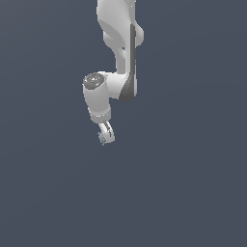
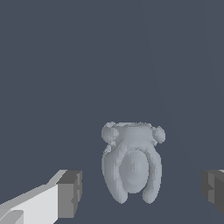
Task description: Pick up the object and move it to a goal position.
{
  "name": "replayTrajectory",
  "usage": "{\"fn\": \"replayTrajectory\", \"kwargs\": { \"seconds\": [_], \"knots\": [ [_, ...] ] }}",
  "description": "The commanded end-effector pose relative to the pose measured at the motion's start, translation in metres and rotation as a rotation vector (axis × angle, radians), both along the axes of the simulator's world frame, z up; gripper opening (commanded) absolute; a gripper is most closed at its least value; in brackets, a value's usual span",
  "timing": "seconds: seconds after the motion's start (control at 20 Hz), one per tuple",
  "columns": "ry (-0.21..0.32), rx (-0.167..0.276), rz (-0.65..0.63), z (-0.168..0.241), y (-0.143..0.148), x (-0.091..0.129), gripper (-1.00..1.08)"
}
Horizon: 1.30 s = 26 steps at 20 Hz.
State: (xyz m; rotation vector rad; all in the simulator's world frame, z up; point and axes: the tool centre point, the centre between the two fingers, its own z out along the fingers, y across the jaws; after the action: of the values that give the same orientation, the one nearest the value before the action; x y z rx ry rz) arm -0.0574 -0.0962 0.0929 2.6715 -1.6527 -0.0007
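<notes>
The object [image 2: 131,148] is a pale grey-blue bumpy lump with rounded lobes and small knobs along one end. In the wrist view it lies between my two dark finger pads [image 2: 70,192], with a clear gap on each side. My gripper [image 2: 142,192] is open and touches nothing. In the exterior view the white arm reaches down from above, and the gripper [image 1: 107,135] points down and slightly to that view's right. The object [image 1: 102,140] shows only as a small speck at the fingertips.
A plain dark blue-grey surface [image 1: 183,193] fills both views. The arm's white links [image 1: 118,43] rise out of the exterior view's upper edge. Nothing else shows.
</notes>
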Motion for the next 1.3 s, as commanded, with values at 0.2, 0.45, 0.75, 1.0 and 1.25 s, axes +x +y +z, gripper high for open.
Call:
{"fn": "replayTrajectory", "kwargs": {
  "seconds": [0.2, 0.45, 0.75, 1.0, 1.25],
  "knots": [
    [0.000, 0.000, -0.001, -0.005, 0.000, 0.000, 1.00],
    [0.000, 0.000, -0.003, -0.026, 0.000, -0.001, 1.00],
    [0.000, 0.000, -0.005, -0.048, 0.000, -0.001, 1.00],
    [0.000, 0.000, -0.005, -0.050, 0.000, -0.001, -1.00],
    [0.000, 0.000, -0.005, -0.050, 0.000, -0.001, -1.00]
  ]
}}
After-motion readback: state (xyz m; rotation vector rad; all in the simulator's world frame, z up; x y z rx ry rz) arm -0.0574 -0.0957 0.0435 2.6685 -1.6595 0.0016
